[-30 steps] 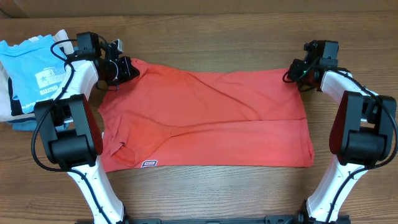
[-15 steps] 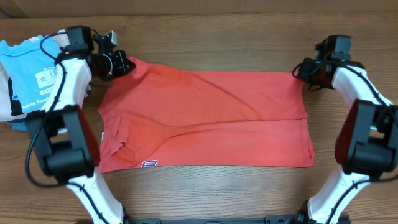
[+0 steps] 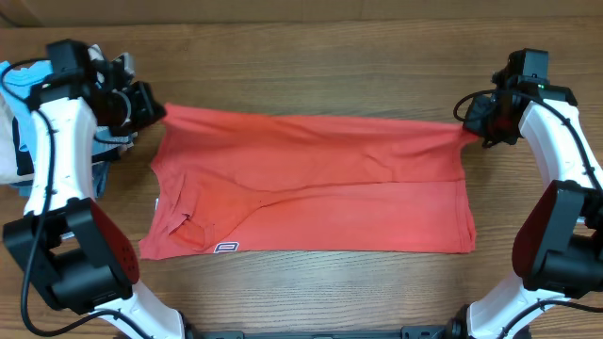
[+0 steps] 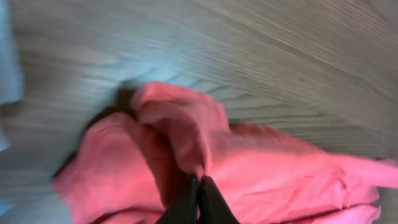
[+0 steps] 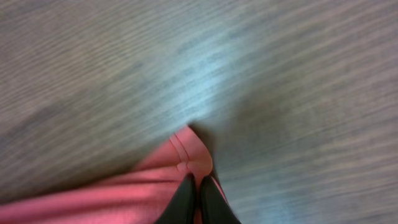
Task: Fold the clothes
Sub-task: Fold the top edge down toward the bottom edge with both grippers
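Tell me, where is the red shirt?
Overhead, the red shirt lies spread across the middle of the table, its far corners pinched by the left fingers and right fingers.

Left arm (image 3: 58,132) partly hides the edge-cropped garment pile (image 3: 9,141); T-shirt (image 4: 267,174) blurs close-up.

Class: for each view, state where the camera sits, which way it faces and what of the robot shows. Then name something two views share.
Overhead: above the table, facing straight down at the T-shirt; both arms show, with left end effector and right end effector at its far corners.
Left wrist: on the left arm, facing down; left end effector shut on bunched T-shirt.
Right wrist: on the right arm, facing down; right end effector pinching a hem corner.
Shared: T-shirt and table in all three.
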### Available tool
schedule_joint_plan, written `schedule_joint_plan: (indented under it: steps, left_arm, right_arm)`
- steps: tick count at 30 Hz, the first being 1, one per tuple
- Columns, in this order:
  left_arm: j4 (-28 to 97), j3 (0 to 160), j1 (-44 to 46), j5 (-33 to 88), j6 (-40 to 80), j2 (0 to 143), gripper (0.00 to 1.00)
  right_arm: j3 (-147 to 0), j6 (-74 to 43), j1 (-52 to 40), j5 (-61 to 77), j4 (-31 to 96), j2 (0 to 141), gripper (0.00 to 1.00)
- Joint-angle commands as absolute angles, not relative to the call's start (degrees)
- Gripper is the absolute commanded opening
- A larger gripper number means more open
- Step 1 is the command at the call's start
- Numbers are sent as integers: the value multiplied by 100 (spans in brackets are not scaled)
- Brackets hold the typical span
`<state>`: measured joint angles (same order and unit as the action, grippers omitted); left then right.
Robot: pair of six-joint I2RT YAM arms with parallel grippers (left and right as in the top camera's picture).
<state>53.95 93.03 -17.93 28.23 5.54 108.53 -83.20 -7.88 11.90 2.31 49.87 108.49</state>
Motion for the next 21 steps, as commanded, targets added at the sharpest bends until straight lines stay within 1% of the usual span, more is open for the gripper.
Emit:
schedule_joint_plan:
  steps: [1, 8, 11, 17, 21]
  left_arm:
    - [5588, 9393, -2117, 2709, 473, 10722, 4]
    - [6198, 9393, -2156, 2827, 379, 10722, 4]
    - [6661, 9393, -2156, 2792, 381, 10722, 4]
    - [7677, 9393, -2163, 2620, 204, 10722, 4]
    - [7959, 9393, -2169, 2401, 167, 10722, 4]
  right_arm:
    - [-8462, -961, 1363, 69, 5264, 10672, 4]
    - [-8464, -1129, 1542, 191, 6073, 10672, 4]
    - [-8464, -1138, 1546, 222, 6464, 10672, 4]
    - [-8464, -1168, 1546, 266, 6997, 10672, 4]
    - [-8464, -1205, 1546, 266, 7352, 10672, 4]
